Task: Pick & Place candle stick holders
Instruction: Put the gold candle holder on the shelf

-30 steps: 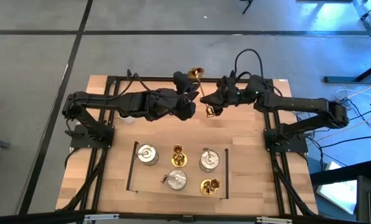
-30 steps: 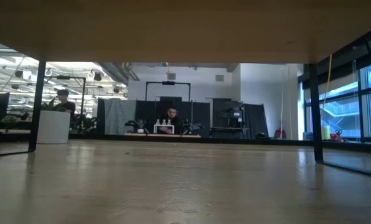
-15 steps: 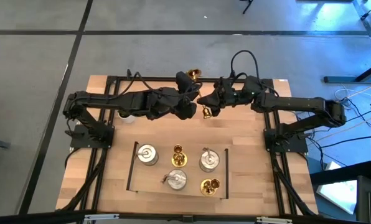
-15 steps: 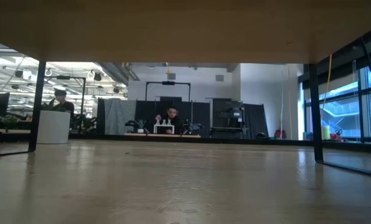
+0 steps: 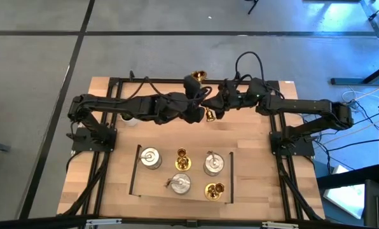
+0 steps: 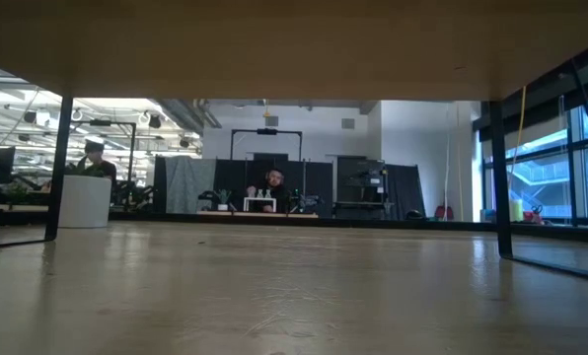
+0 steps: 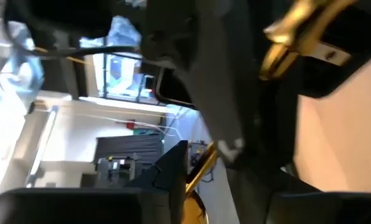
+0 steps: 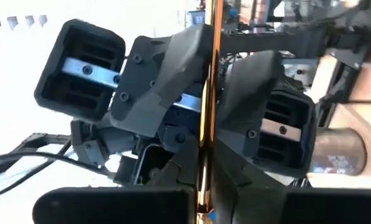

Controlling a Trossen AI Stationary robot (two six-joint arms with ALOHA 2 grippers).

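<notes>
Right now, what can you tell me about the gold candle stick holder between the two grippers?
The gold candle stick holder is shiny brass-looking metal with a slim stem and flared ends. One end pokes out past the table's far edge; the other shows nearer the middle. It is held off the table at the far side, between the left gripper and the right gripper. In the right wrist view the stem runs between both grippers' fingers.

The high view looks straight down on the whole bench [image 5: 113, 191] and both arms. The low view sits at bench-top height, facing level into the room. Each wrist view looks very close at the other arm's tool [image 8: 192, 93], the meeting spot also seen from above
</notes>
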